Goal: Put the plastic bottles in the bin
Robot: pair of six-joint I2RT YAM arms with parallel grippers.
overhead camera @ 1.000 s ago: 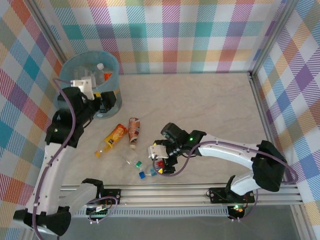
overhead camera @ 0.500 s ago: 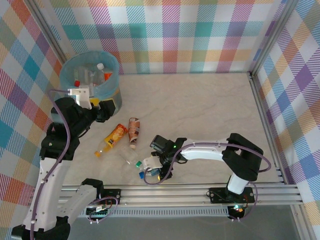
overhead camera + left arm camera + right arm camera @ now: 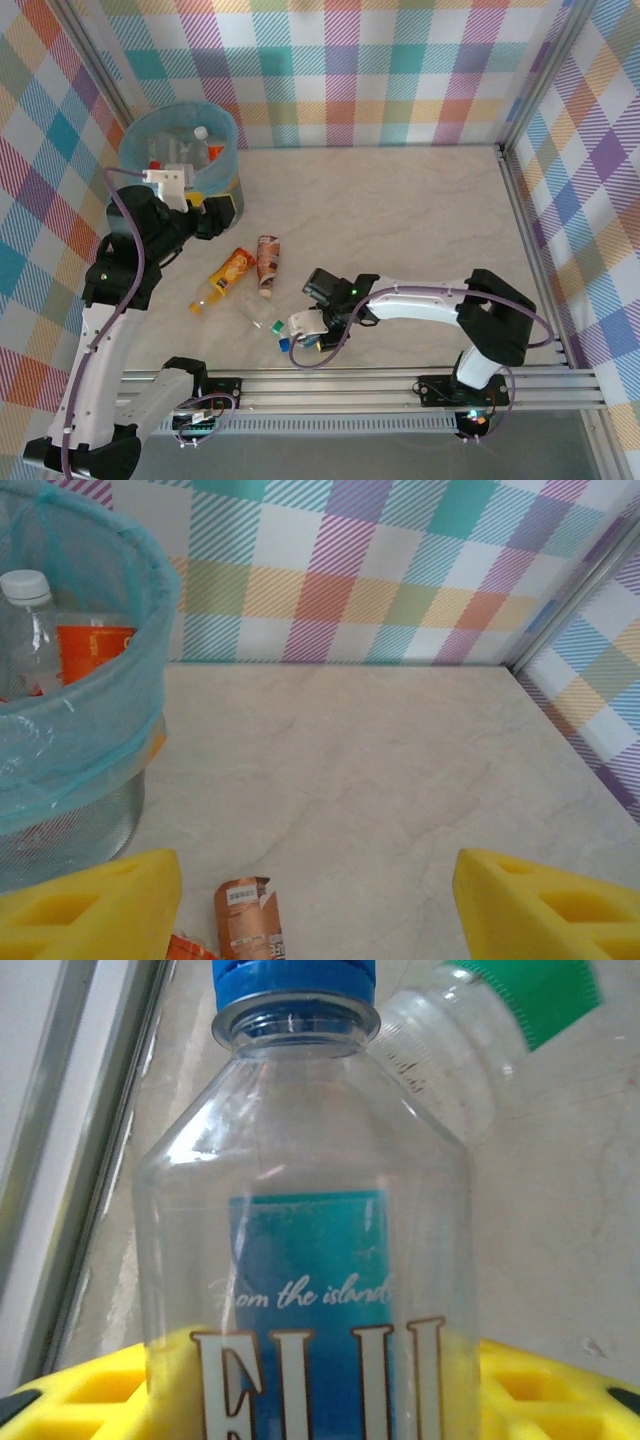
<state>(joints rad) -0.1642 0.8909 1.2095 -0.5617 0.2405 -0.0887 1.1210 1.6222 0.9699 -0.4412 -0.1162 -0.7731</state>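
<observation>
Pinching the blue-capped bottle (image 3: 310,1210) across its labelled belly with the right end effector (image 3: 320,1390), probably for a sure hold on the widest part before lifting. Well apart from the bin (image 3: 232,140) on the surface, with a green-capped bottle (image 3: 450,1060) slightly nearer the bin and close enough to get nudged. Between those and the bin, an orange bottle (image 3: 225,275) and a brown bottle (image 3: 267,262) lying flat, not yet collected. Just beside the bin, the left end effector (image 3: 318,900), pads spread wide and holding nothing, seemingly ready for another pick. Inside the bin already, several bottles (image 3: 200,140).
</observation>
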